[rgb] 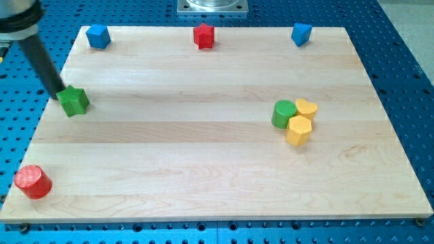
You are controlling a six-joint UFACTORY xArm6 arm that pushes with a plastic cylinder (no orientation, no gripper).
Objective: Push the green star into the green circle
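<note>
Tip [59, 93] of jawless rod touches green star [73, 101] on its far-left side at board's left edge, likely so a rightward shove sends it across to green circle [284, 113], far right beside two yellow blocks [302, 122].

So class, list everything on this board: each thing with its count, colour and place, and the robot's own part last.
star: one, green, view's left edge
circle: one, green, right of centre, touching both yellow blocks
heart: one, yellow, right of circle
hexagon: one, yellow, below heart
cylinder: one, red, bottom left corner
red block: one, top centre
blue blocks: two, top left, top right
board: one, pale wood
my tip: one, dark, at star's upper left
</note>
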